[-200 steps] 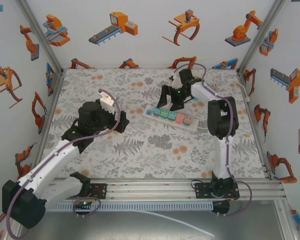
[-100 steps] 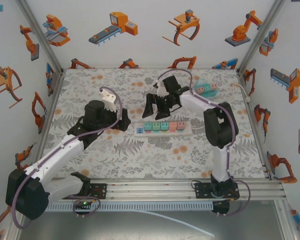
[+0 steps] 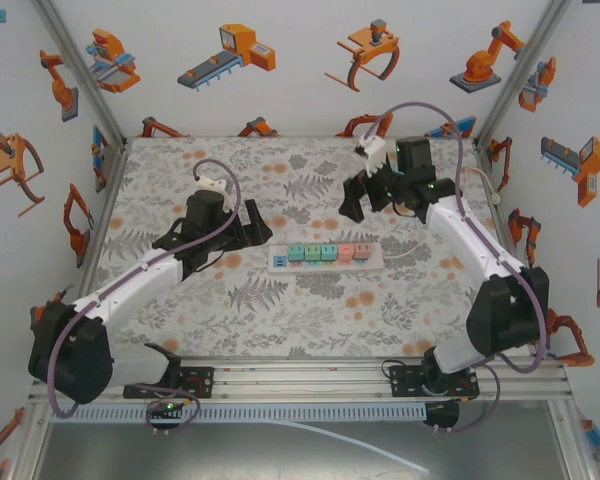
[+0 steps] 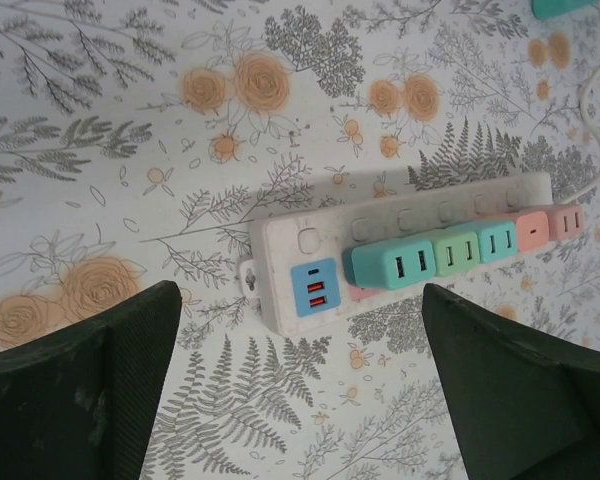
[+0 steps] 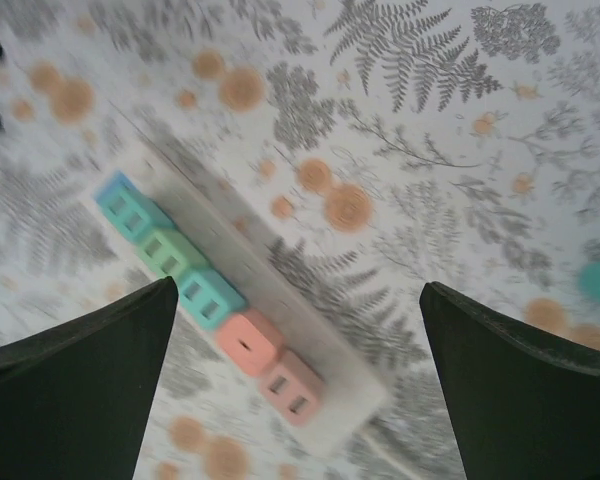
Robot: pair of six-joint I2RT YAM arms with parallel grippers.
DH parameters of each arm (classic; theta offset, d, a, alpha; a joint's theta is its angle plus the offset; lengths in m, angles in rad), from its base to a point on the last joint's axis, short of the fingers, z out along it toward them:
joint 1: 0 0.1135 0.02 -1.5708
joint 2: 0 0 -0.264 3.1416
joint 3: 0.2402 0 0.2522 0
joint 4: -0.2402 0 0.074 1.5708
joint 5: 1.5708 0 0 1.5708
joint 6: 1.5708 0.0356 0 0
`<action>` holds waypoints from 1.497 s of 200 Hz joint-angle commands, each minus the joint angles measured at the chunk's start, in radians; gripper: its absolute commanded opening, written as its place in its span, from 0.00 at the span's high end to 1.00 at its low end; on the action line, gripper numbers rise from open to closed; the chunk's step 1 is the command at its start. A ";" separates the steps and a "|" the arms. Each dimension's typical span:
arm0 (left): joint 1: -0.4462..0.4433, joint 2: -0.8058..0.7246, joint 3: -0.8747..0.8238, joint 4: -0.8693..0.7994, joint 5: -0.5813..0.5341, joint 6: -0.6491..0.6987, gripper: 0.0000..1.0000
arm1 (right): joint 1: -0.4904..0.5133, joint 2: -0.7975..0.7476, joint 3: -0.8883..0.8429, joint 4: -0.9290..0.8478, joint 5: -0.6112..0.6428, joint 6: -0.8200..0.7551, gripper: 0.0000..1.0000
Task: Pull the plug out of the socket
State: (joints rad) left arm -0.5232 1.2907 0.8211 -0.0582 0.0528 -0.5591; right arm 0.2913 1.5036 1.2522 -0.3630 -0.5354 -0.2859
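Power strip (image 3: 325, 256): a white bar lying flat on the floral table (image 3: 280, 320), near its middle, with its long side running left to right.
Plugs (image 4: 458, 250): five in a row on the strip, all seated. From the left end they are teal, green, teal, salmon and pink.
USB panel (image 4: 313, 288): a blue plate with two red ports at the strip's left end, just beside the first teal plug.
Lettering: any print on the strip's switches or on the plug faces is too small or too blurred to read.
Left gripper (image 3: 258, 228): its jaws are spread wide and hold nothing. It hangs just off the strip's left end, apart from it.
Left fingers (image 4: 80, 390): they frame the strip's left end without touching it.
Right gripper (image 3: 360, 205): its jaws are also spread wide and hold nothing. It is raised beyond the strip's far side, near the salmon and pink plugs and clear of them.
Right fingers (image 5: 530, 380): the strip runs diagonally in the gap between them.
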 commanded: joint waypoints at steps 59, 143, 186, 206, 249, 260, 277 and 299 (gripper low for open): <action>-0.003 0.112 0.029 0.057 0.099 -0.085 0.08 | -0.061 0.064 -0.035 -0.415 -0.140 -0.742 0.09; -0.004 0.231 0.058 0.043 0.117 -0.101 0.30 | -0.049 0.156 -0.113 -0.246 -0.167 -0.765 0.34; -0.005 0.291 0.076 0.040 0.134 -0.124 0.37 | -0.027 0.164 -0.167 -0.171 -0.167 -0.760 0.44; -0.006 0.318 0.099 0.002 0.130 -0.114 0.39 | -0.014 0.165 -0.184 -0.150 -0.161 -0.760 0.49; -0.010 0.378 0.127 -0.041 0.154 -0.116 0.48 | 0.007 0.161 -0.195 -0.143 -0.140 -0.760 0.60; -0.009 0.381 0.128 -0.044 0.151 -0.117 0.49 | 0.017 0.156 -0.197 -0.143 -0.135 -0.760 0.63; -0.010 0.385 0.130 -0.060 0.137 -0.118 0.49 | 0.036 0.149 -0.205 -0.131 -0.131 -0.745 0.65; -0.009 0.390 0.136 -0.077 0.139 -0.114 0.50 | 0.057 0.139 -0.221 -0.096 -0.122 -0.708 0.69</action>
State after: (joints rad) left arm -0.5297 1.6691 0.9268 -0.0940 0.1837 -0.6666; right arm 0.3145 1.6615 1.0595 -0.4969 -0.6537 -1.0286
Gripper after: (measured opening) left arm 0.506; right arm 0.351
